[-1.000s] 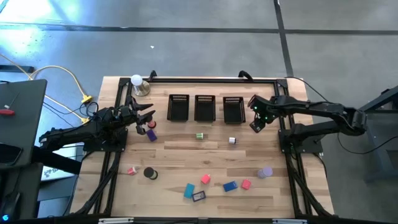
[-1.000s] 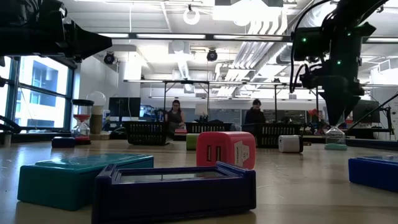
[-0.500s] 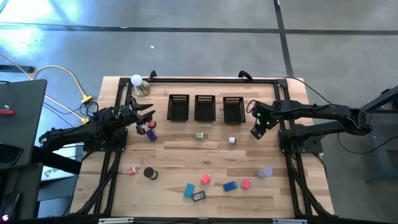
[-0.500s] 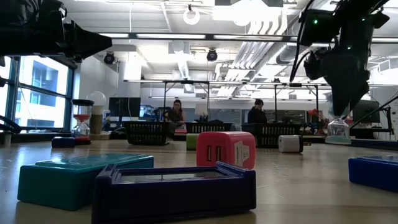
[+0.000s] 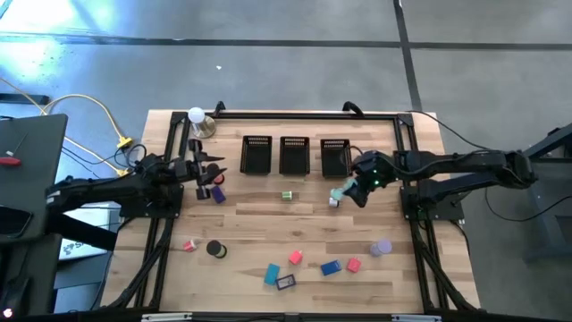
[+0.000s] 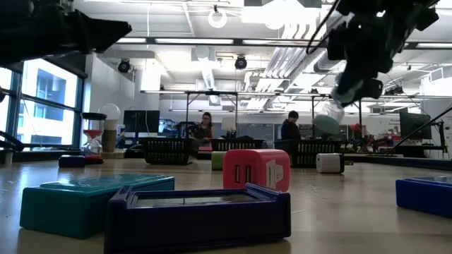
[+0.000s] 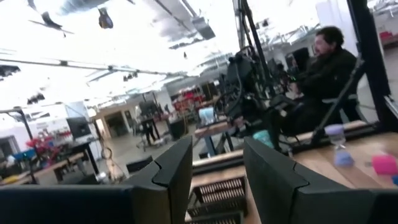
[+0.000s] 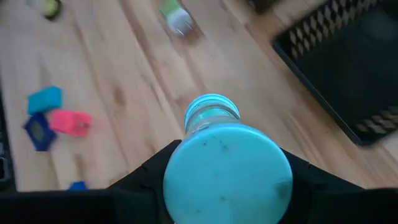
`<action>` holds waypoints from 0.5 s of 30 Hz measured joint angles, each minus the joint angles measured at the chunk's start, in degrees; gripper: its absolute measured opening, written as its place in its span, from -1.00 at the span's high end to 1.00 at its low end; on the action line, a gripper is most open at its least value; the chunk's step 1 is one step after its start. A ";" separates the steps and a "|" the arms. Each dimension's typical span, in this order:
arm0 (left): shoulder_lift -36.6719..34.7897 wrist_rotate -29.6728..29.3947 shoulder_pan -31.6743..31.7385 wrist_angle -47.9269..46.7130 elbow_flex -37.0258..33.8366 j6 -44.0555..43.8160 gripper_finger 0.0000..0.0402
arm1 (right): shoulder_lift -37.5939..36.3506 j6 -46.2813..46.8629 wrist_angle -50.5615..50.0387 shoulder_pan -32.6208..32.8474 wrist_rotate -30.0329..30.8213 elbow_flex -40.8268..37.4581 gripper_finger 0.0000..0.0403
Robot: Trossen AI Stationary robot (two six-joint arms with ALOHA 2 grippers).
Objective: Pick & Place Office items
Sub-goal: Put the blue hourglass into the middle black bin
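Teal caps the little hourglass [image 8: 214,155] that the right hand [image 5: 350,190] has clamped between its fingers, lifted clear of the tabletop [image 5: 268,233]; the clear glass body sticks out past the fingertips. Just beneath and beside this hand lies a white block [image 5: 333,202], and right behind it stands the nearest of three black mesh bins [image 5: 335,156], the other two in a row beyond. Farther out from the hand, toward the middle, sits a green block [image 5: 287,195]. Toward the near edge, well apart from the hand, lie a purple piece [image 5: 382,247], a pink block [image 5: 354,265], a blue block [image 5: 331,266], another pink block [image 5: 295,258], a teal block [image 5: 272,274] and a dark blue framed piece [image 5: 286,283]. A black roll [image 5: 215,249] and a small pink piece [image 5: 189,244] rest farther off on the left side.

The left hand [image 5: 207,176] hangs over the tabletop's left side, its fingers parted with nothing between them; a pink piece and a purple piece [image 5: 217,194] lie just by it. A white ball on a metal base [image 5: 198,121] stands at the far corner behind that hand.

In the room beyond, two people [image 6: 205,130] sit at desks
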 joint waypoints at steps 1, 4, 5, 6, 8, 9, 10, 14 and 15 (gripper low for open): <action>2.02 0.19 0.00 2.71 0.00 0.15 0.31 | 0.00 -0.01 0.92 0.33 0.02 0.00 0.12; 8.73 0.91 0.00 10.42 0.05 0.62 0.31 | 0.00 -0.52 2.75 1.08 0.49 0.00 0.13; 10.96 0.91 0.00 12.45 0.21 0.43 0.31 | 0.00 -0.66 3.06 1.34 1.16 0.00 0.13; 13.16 0.88 -0.02 14.17 0.42 -0.01 0.31 | 0.00 -0.68 3.14 1.54 1.60 0.00 0.13; 17.48 0.80 -0.02 18.51 1.05 -0.59 0.31 | 0.00 -0.68 3.27 1.72 1.66 0.00 0.12; 19.59 0.80 -0.02 21.36 1.44 -1.09 0.31 | 0.00 -0.71 3.45 1.72 1.61 0.00 0.12; 21.65 0.80 -0.02 24.42 1.63 -1.94 0.31 | 0.00 -0.90 3.60 1.72 1.57 0.00 0.12; 28.83 -2.02 -0.02 34.81 2.34 -11.69 0.24 | 0.02 -1.55 3.64 1.72 1.57 0.00 0.13; 30.09 -3.94 0.02 35.80 2.43 -16.44 0.22 | 0.02 -1.55 3.64 1.72 1.57 0.00 0.13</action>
